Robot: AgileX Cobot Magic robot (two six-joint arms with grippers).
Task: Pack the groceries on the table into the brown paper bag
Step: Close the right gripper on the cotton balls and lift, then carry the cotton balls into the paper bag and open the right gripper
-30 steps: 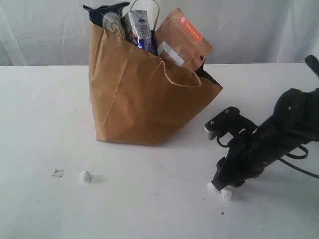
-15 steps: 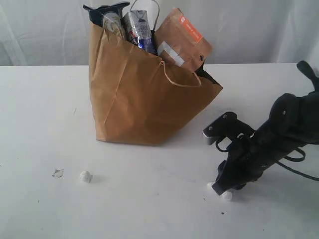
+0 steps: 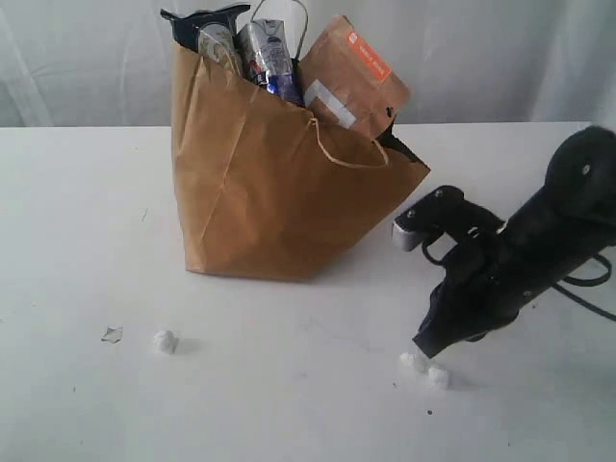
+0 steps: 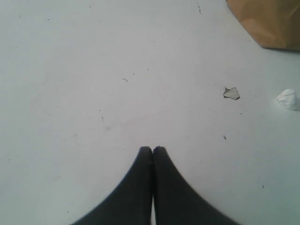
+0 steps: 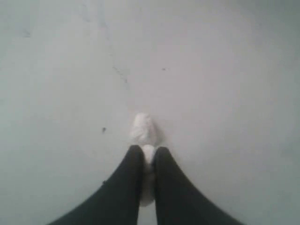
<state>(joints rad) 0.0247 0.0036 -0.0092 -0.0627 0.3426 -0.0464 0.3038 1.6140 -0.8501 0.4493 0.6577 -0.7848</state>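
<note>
The creased brown paper bag [image 3: 260, 192] is standing open on the white table [image 3: 77, 250] toward 11 o'clock, holding a brown white-square pouch [image 3: 351, 77] leaning toward 2 o'clock and shiny packets [image 3: 268, 53] poking upright at its 9 o'clock.

No wording could be read anywhere. The brown pouch [image 3: 348, 87] in the paper bag [image 3: 260, 192] carried an orange label [image 3: 369, 56] with white print too blurred to make out; the print on the shiny packet [image 3: 269, 53] beside it was likewise illegible
</note>
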